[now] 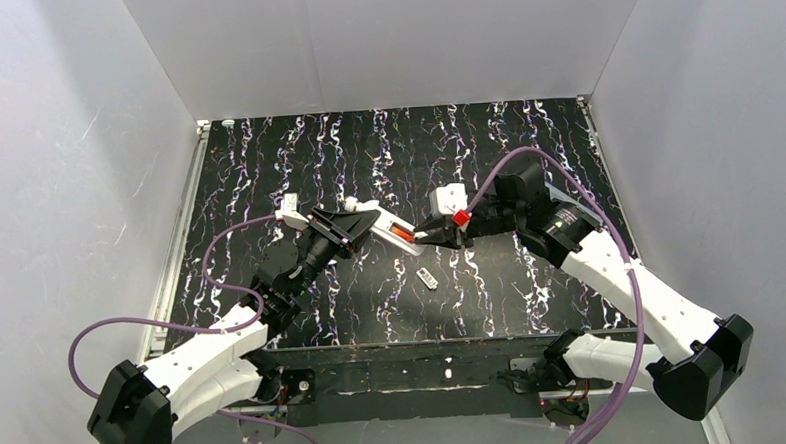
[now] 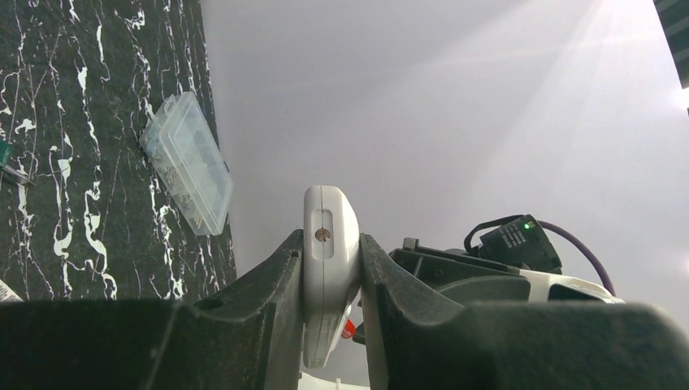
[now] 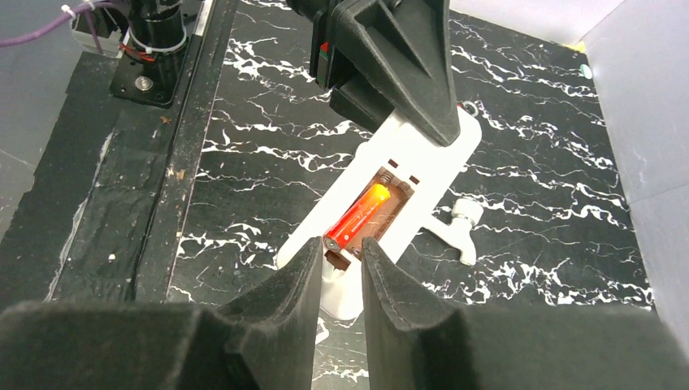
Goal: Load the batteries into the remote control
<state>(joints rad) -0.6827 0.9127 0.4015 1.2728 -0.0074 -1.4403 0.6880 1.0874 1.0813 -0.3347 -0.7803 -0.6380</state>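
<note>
My left gripper [image 1: 367,221] is shut on the white remote control [image 1: 387,225] and holds it off the table with its back up. In the left wrist view the remote control [image 2: 329,213] sits edge-on, clamped between both fingers [image 2: 276,276]. One red-orange battery [image 3: 357,215] lies in the open bay of the remote control [image 3: 422,150]. My right gripper [image 3: 338,246] stands at the near end of that battery, jaws a narrow gap apart, with nothing pinched between them. From above, the right gripper [image 1: 432,232] meets the remote's right end beside the battery [image 1: 401,233].
A small flat whitish cover plate [image 1: 427,278] lies on the black marbled table [image 1: 526,156] in front of the remote. A clear plastic compartment box [image 2: 187,162] rests by the wall. A small white T-shaped piece [image 3: 459,221] lies beside the remote. White walls enclose three sides.
</note>
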